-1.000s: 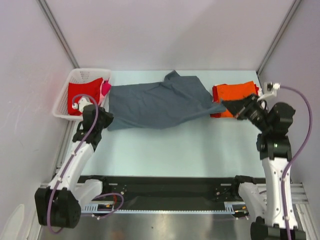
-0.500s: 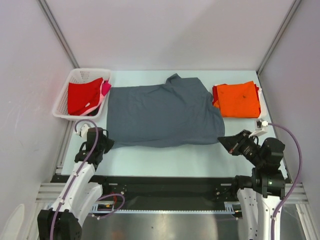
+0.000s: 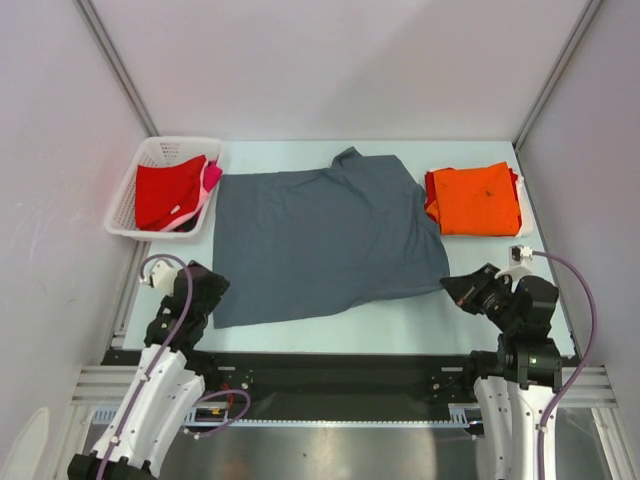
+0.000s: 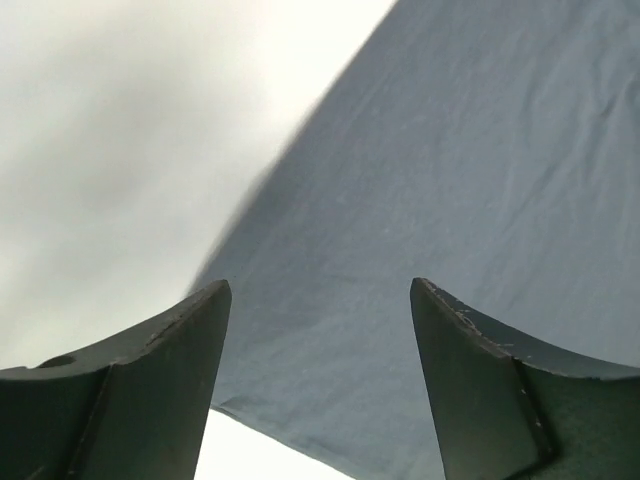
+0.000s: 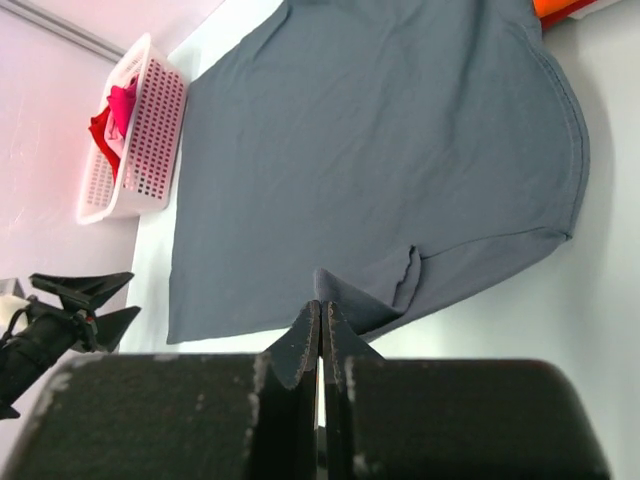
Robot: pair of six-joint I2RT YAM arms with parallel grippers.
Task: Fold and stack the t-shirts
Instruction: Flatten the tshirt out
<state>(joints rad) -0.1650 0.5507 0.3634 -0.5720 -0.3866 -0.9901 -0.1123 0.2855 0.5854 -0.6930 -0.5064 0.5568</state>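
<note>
The dark slate-grey t-shirt (image 3: 320, 235) lies spread flat across the table's middle, its bottom hem toward the left. My left gripper (image 3: 212, 290) hovers open over the shirt's near-left corner; in the left wrist view (image 4: 320, 285) the cloth (image 4: 450, 150) lies beneath the spread fingers, untouched. My right gripper (image 3: 452, 285) is shut on the near-right edge, and the cloth (image 5: 370, 150) rises in a small peak into the pinched tips (image 5: 322, 305). The folded orange t-shirt (image 3: 473, 198) sits at the far right. Red (image 3: 165, 192) and pink (image 3: 211, 176) t-shirts lie in the basket.
The white lattice basket (image 3: 150, 152) stands at the far left corner, next to the grey shirt's left edge. Side walls close in the table on both sides. A black rail runs along the near edge behind both grippers.
Both arms pulled back toward the near edge, drawing the grey shirt out flat. The left gripper has opened and let go of its corner; the right stays shut on the near-right edge.
</note>
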